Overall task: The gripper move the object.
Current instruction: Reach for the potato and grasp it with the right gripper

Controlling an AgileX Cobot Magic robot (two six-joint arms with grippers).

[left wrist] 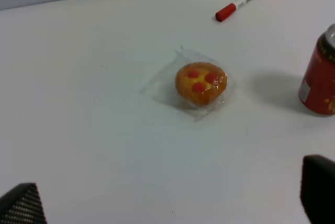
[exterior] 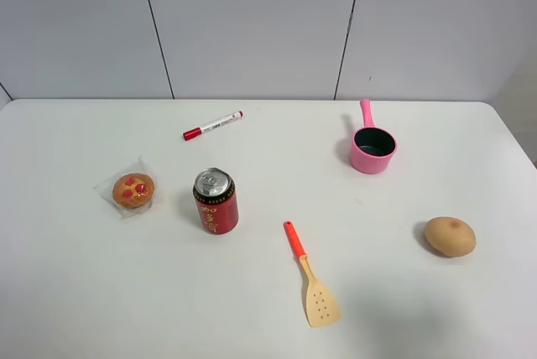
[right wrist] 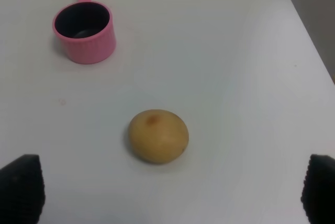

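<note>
Ahead of the wide-spread right gripper [right wrist: 170,190], one tan object [right wrist: 158,136], one pink pot [right wrist: 85,33]; left gripper [left wrist: 171,198] likewise wide.

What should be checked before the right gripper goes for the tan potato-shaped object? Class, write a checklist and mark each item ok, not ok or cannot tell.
1. The object shows in the right wrist view: ok.
2. The right gripper is open wider than the object: ok.
3. It sits roughly centred in that opening: ok.
4. The pink pot and spatula lie apart from it: ok.
5. Gripper's height above the table: cannot tell.
6. The left gripper is away, open near the wrapped pastry: ok.
</note>
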